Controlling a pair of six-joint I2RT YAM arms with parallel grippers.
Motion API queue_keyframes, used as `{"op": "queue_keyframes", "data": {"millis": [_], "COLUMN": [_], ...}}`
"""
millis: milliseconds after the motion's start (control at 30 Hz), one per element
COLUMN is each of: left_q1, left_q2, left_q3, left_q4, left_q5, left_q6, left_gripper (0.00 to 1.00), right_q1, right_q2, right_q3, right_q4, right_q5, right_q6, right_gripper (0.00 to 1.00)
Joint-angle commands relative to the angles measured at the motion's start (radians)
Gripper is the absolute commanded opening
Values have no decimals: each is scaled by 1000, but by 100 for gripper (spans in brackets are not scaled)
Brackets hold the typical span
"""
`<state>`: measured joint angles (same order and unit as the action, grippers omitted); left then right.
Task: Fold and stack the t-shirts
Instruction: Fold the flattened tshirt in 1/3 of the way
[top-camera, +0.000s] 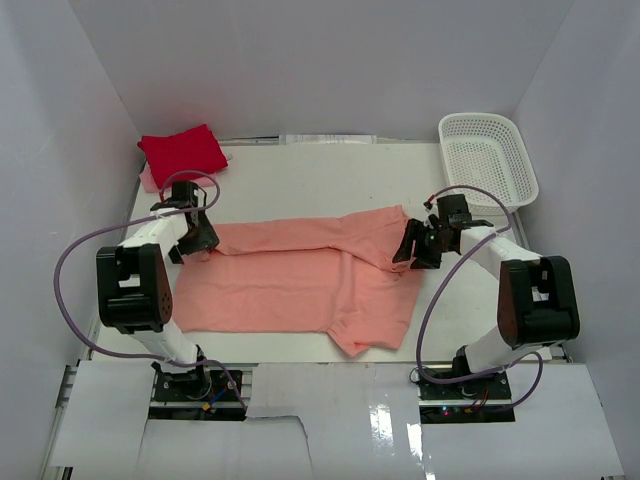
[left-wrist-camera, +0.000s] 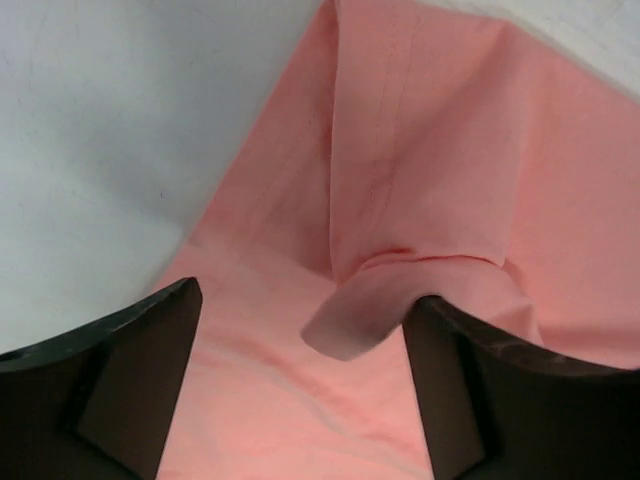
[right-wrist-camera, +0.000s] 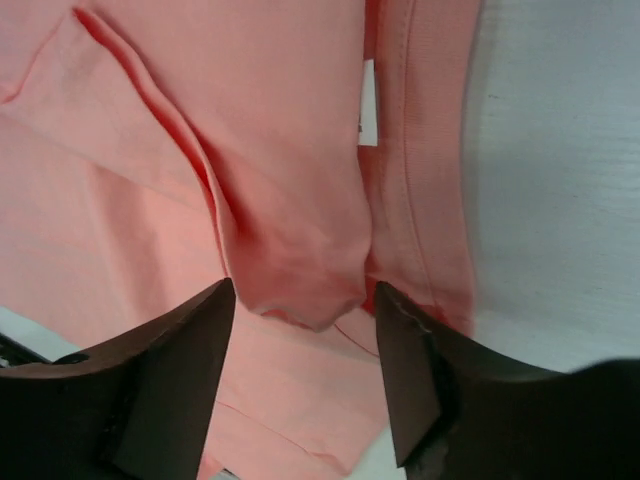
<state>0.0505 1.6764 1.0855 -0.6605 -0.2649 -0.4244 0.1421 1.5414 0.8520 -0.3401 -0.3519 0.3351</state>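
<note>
Cloth takes up the middle of the top view: a large salmon-pink short-sleeved t-shirt (top-camera: 300, 285) lies spread on the white table (top-camera: 300, 170), with its upper part doubled over into a long band running from left to right.

At the left end of that band we see the left gripper (top-camera: 200, 242) low over the shirt's edge. In the left wrist view its dark fingers (left-wrist-camera: 130, 380) stand apart. A raised fold of the salmon cloth sits between them, close against the right-hand finger and clear of the other, so nothing is pinched.

At the right end of the band the right gripper (top-camera: 410, 250) is down on the shirt. In its wrist view the fingers (right-wrist-camera: 170, 380) are also spread, and a soft bulge of cloth fills most of the gap between them. We cannot tell whether it presses on either pad.

In the upper left of the top view a folded bright red t-shirt (top-camera: 182, 155) lies on a pale pink t-shirt (top-camera: 148, 180), of which we see only an edge. A white plastic lattice basket (top-camera: 528, 172) stands in the upper right, well apart from the shirts.
</note>
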Motion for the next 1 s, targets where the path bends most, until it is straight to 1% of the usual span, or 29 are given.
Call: {"op": "queue_keyframes", "data": {"millis": [0, 67, 133, 200, 267, 333, 400, 533, 600, 733, 967], "left_q1": [0, -1, -1, 0, 0, 0, 0, 0, 2, 2, 2], "left_q2": [-102, -133, -196, -237, -274, -271, -230, -133, -78, 11, 101], "left_q3": [-6, -7, 2, 30, 56, 92, 116, 146, 148, 183, 223], "left_q4": [-27, -33, -36, -36, -27, -4, 9, 83, 123, 159, 200], "left_q5": [-8, -13, -28, -40, -49, -53, -50, 7, 39, 85, 78], "left_q6": [-14, -19, -25, -27, -27, -17, -14, -13, -8, -13, 12], "left_gripper": [98, 98, 98, 98, 98, 98, 98, 98, 98, 98, 98], "right_q1": [1, 1, 1, 1, 1, 1, 1, 2, 4, 4, 5], "right_q2": [-33, -46, -58, -56, -43, 0, 57, 153, 227, 321, 425], "right_q3": [68, 87, 128, 159, 199, 223, 265, 320, 386, 469, 581], "right_q4": [-63, -60, -63, -68, -57, -36, -16, 49, 41, 49, 55], "right_q5": [102, 117, 142, 168, 172, 168, 166, 188, 192, 198, 218], "right_q6": [-21, -16, -11, -13, -16, -19, -25, -45, -54, -73, -87], "right_gripper": [66, 67, 67, 67, 67, 67, 67, 66, 65, 64, 63]}}
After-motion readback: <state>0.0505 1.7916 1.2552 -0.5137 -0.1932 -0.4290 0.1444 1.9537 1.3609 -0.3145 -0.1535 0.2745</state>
